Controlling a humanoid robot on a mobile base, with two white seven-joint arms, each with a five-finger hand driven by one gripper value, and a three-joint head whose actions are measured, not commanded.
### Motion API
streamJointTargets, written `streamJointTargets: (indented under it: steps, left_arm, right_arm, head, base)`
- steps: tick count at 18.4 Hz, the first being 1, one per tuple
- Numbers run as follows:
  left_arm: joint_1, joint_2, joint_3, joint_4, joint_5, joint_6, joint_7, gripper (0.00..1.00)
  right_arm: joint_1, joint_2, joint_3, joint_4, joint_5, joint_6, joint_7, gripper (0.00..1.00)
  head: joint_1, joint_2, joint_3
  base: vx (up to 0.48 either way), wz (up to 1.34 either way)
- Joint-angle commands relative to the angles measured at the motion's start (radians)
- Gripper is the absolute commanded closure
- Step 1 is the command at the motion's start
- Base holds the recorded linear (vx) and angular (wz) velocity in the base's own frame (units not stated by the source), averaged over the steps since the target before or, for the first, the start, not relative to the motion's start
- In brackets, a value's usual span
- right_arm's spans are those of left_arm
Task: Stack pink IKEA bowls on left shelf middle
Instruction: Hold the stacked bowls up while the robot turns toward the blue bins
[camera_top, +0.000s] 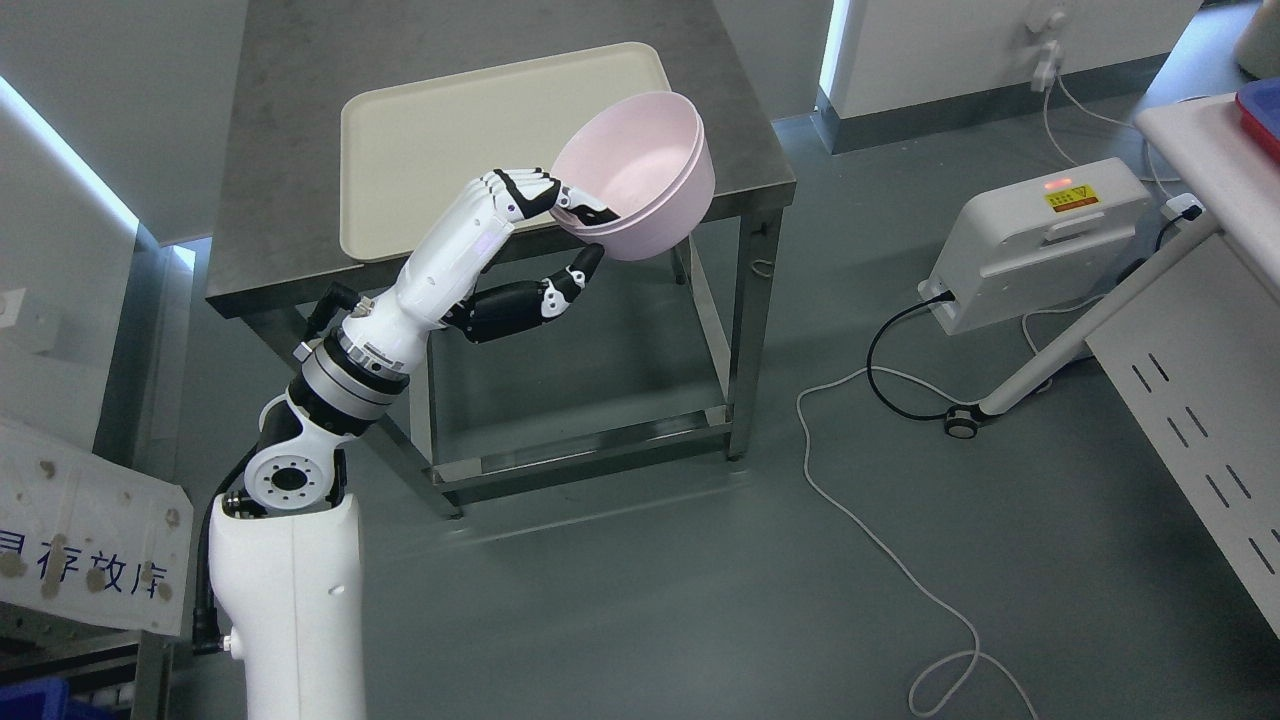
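Note:
A pink bowl (640, 175) hangs tilted in the air above the front right corner of a grey metal table (290, 120). It looks like two nested bowls, with a double rim on its right side. My left hand (575, 235) is shut on its near rim, fingers (530, 192) over the edge and thumb against the bowl's outer wall. The left arm rises from the lower left. A cream tray (440, 130) lies on the table behind the hand. My right arm does not show.
A white device (1040, 240) with a red light sits on the floor at right, with black and white cables (880, 520) trailing across the floor. A white table (1210, 330) with a slanted leg fills the right edge. A sign with print (80, 550) stands lower left.

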Motion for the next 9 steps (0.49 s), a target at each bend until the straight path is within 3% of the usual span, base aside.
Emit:
streamJointTargets:
  steps: [1,9]
  left_arm:
    - [-0.003,0.017,0.01,-0.006,0.026,0.0,-0.003,0.97]
    - [0.0,0.017,0.004,-0.006,0.027,0.003,-0.004,0.97]
  right_arm:
    - [0.0,-0.017,-0.005,-0.017,-0.002,0.001,-0.001,0.0]
    - [0.0,-0.017,-0.005,-0.017,-0.002,0.001,-0.001,0.0]
  head:
    - [0.0,0.0,0.0]
    - [0.0,0.0,0.0]
  base:
    - [-0.243,0.16]
    - [-0.304,0.25]
